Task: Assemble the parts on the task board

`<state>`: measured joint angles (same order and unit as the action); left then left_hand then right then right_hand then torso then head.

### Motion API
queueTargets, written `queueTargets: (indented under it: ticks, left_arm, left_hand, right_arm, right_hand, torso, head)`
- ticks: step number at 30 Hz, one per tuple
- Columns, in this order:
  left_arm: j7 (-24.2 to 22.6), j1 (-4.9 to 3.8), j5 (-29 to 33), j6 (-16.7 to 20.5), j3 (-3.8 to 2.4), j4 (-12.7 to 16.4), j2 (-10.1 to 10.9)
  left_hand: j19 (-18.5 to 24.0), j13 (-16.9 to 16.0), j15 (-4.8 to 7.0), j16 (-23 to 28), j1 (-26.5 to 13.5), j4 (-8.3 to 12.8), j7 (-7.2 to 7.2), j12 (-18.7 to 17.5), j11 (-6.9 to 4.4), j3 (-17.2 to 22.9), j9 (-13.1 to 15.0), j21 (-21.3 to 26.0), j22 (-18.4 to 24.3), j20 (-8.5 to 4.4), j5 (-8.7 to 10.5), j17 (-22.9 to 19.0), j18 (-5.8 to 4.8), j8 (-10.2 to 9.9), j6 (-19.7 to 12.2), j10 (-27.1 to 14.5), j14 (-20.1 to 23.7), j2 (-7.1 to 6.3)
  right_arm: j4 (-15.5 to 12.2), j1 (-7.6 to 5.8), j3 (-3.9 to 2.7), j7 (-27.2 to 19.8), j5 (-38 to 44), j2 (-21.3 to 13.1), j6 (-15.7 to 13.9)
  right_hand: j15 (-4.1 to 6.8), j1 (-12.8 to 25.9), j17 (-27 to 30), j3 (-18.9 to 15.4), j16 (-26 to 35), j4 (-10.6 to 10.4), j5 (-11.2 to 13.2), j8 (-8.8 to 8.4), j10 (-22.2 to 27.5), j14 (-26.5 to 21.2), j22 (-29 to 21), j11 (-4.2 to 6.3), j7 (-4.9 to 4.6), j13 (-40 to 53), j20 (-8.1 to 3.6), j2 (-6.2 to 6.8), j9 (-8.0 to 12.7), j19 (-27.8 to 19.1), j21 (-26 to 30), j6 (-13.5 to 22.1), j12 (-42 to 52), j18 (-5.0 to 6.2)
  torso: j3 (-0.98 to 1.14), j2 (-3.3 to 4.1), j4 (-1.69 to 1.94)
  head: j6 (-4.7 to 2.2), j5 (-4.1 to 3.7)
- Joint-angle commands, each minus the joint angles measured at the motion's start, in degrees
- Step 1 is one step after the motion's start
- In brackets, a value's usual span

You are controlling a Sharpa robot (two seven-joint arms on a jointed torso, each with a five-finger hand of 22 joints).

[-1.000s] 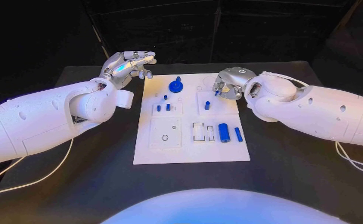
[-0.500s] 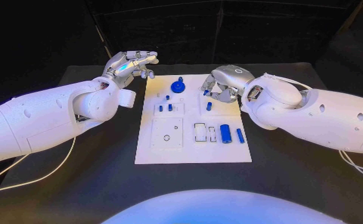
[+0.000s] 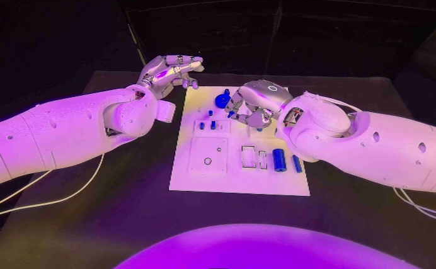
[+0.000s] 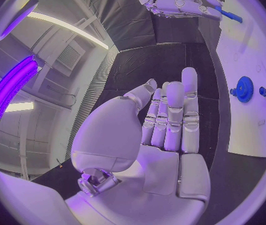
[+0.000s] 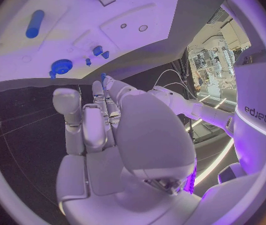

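Since the earlier frames the right hand [image 3: 252, 104] has travelled leftward over the far part of the white rectangular task board [image 3: 238, 181], from the board's right edge to just right of the round blue gear-shaped part [image 3: 222, 99]; the board's parts seem unmoved. At the near end of the board, a square recessed pocket [image 3: 208, 156] on the left holds a small dark ring [image 3: 207, 161]. To its right lie pale rectangular slots [image 3: 254, 157], then a thick blue cylinder [image 3: 279, 159] and a thin blue pin [image 3: 296, 163], both lying flat on the board's right side. Farther away, two short blue pegs [image 3: 207, 125] stand side by side in a shallow recess, with a smaller blue peg [image 3: 210, 113] just beyond them. Above that area the right hand hangs with its fingers curled downward; they seem to pinch a small blue piece. In the right wrist view its fingers [image 5: 92, 115] are bent, with a blue piece visible at the tips of thumb and finger. Farthest, the blue gear stands near the board's far edge. Left of the board's far left corner, the left hand [image 3: 171, 72] is raised over the black table [image 3: 118, 206], fingers loosely bent, grasping nothing; the left wrist view shows its palm bare.
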<state>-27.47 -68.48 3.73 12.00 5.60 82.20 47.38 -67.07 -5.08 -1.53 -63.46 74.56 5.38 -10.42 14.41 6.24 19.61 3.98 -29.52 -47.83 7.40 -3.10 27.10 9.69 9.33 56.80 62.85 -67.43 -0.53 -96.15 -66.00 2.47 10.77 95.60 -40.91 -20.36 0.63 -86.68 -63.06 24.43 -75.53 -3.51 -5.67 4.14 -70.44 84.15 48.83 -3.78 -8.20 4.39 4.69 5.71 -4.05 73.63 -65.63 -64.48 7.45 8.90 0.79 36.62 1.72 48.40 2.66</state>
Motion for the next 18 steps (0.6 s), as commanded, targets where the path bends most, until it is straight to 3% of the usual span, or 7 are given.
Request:
queueTargets:
  ticks: [1,3,7,11,14,18]
  left_arm:
    - [-1.0,-0.15,0.1,-0.5,-0.06,0.0,-0.1]
    - [-1.0,-0.18,0.1,-0.5,-0.06,0.0,-0.1]
    - [-1.0,-0.21,0.1,-0.6,-0.07,0.1,-0.2]
    - [-1.0,-0.27,0.1,-0.7,-0.07,0.1,-0.4]
    - [-1.0,-0.29,0.1,-0.8,-0.07,0.1,-0.4]
    - [-0.9,-0.3,0.1,-0.8,-0.07,0.1,-0.4]
  left_hand:
    - [-0.2,-0.1,0.05,0.2,0.4,0.2,-0.06,0.3,-0.07,0.2,0.0,0.2,0.1,-0.16,-0.25,-0.1,0.77,0.3,-0.2,-0.5,0.3,0.0]
    - [-0.2,-0.1,0.05,0.2,0.4,0.2,-0.06,0.3,-0.07,0.2,0.0,0.2,0.1,-0.16,-0.25,-0.1,0.77,0.3,-0.2,-0.5,0.3,0.0]
    - [-0.2,-0.1,0.05,0.2,0.4,0.2,-0.06,0.3,-0.07,0.2,0.0,0.2,0.1,-0.16,-0.25,-0.1,0.77,0.3,-0.2,-0.5,0.3,0.0]
    - [-0.2,-0.1,0.05,0.2,0.4,0.2,-0.06,0.3,-0.06,0.2,0.0,0.2,0.1,-0.17,-0.25,-0.1,0.77,0.4,-0.2,-0.5,0.3,0.01]
    - [-0.2,-0.1,0.05,0.2,0.4,0.2,-0.06,0.3,-0.06,0.3,0.0,0.3,0.1,-0.17,-0.25,-0.1,0.77,0.4,-0.2,-0.5,0.3,0.01]
    - [-0.2,-0.1,0.05,0.2,0.4,0.2,-0.06,0.3,-0.06,0.3,0.0,0.3,0.1,-0.17,-0.25,-0.1,0.77,0.4,-0.2,-0.5,0.3,0.01]
  right_arm:
    - [0.7,0.53,-0.03,-1.6,-0.7,0.9,0.6]
    - [1.2,1.24,-0.01,-1.8,-0.9,1.8,0.9]
    - [1.9,2.53,0.03,-2.2,-0.9,3.0,1.5]
    - [2.7,4.04,0.1,-2.6,-0.8,3.9,2.1]
    - [3.2,4.84,0.15,-2.8,-0.5,4.3,2.4]
    - [3.9,5.6,0.21,-3.2,-0.4,4.8,2.7]
  right_hand:
    - [0.39,0.4,0.0,0.5,-0.1,0.0,-0.4,0.04,-0.4,1.7,0.1,-0.05,-0.03,0.1,0.13,0.03,-0.1,0.4,-0.3,-0.4,0.3,-1.11]
    - [0.41,0.5,0.0,0.6,-0.1,0.1,-0.5,0.04,-0.4,1.7,0.1,-0.04,-0.02,0.1,0.12,0.03,-0.1,0.4,-0.3,-0.4,0.4,-1.12]
    - [0.41,0.5,0.1,0.6,-0.1,0.1,-0.5,0.04,-0.5,1.7,0.1,-0.04,-0.02,0.1,0.11,0.03,-0.1,0.4,-0.4,-0.4,0.4,-1.13]
    - [0.41,0.5,0.0,0.6,-0.1,0.1,-0.5,0.04,-0.5,1.7,0.2,-0.04,-0.02,0.1,0.11,0.04,-0.1,0.4,-0.4,-0.4,0.4,-1.13]
    - [0.41,0.5,0.1,0.6,-0.1,0.1,-0.5,0.03,-0.4,1.7,0.2,-0.04,-0.03,0.1,0.11,0.04,-0.1,0.4,-0.4,-0.4,0.4,-1.13]
    - [0.41,0.5,0.1,0.6,-0.1,0.1,-0.5,0.03,-0.4,1.7,0.1,-0.04,-0.03,0.1,0.11,0.04,-0.1,0.4,-0.4,-0.4,0.3,-1.12]
  torso:
    - [-0.02,0.04,0.17]
    - [0.0,-0.02,-0.04]
    - [0.0,-0.01,-0.05]
    - [-0.03,-0.01,0.03]
    - [0.06,0.0,-0.1]
    - [0.06,-0.02,-0.13]
  head:
    - [0.35,0.63]
    - [0.82,1.6]
    - [1.17,2.52]
    - [1.49,3.06]
    - [1.6,3.68]
    - [1.6,3.85]
